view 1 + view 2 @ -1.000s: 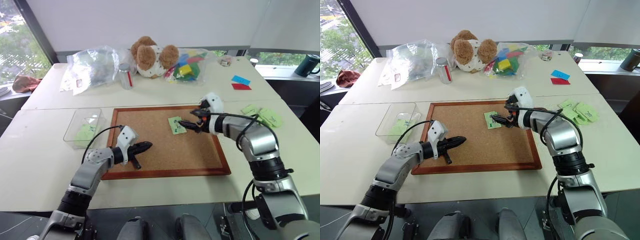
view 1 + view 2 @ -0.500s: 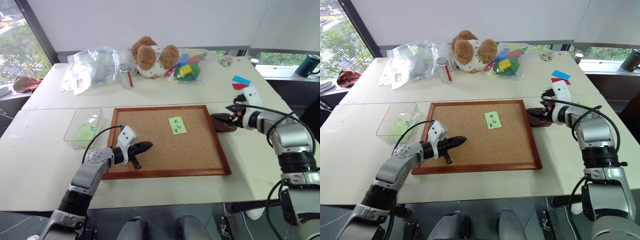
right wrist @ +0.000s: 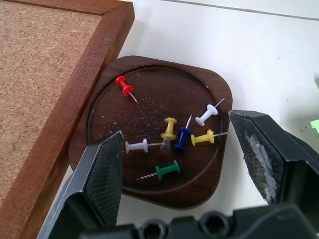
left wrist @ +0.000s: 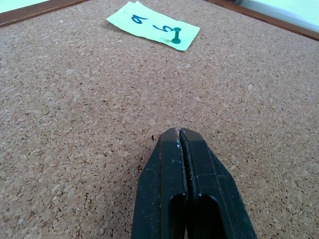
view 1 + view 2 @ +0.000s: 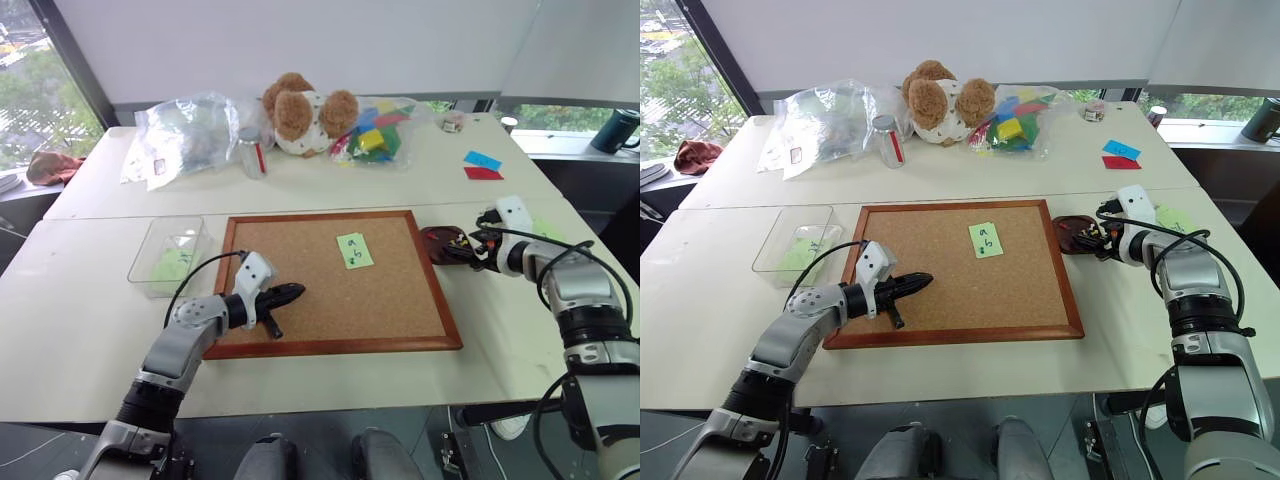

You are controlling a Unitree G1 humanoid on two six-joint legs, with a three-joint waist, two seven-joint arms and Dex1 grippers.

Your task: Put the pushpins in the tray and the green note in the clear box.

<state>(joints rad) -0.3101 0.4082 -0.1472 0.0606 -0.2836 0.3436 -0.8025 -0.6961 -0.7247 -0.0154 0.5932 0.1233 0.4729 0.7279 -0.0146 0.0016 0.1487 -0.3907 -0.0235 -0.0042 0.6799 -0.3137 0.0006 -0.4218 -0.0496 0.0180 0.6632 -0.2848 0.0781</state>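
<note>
Silver arms, white wrists, black cables, black pincer (image 5: 292,292)

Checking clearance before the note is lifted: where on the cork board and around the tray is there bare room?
The cork board is bare except for the pinned green note and the left gripper near its front-left edge. The tray is crowded with pushpins, and the right gripper stands above it.
</note>
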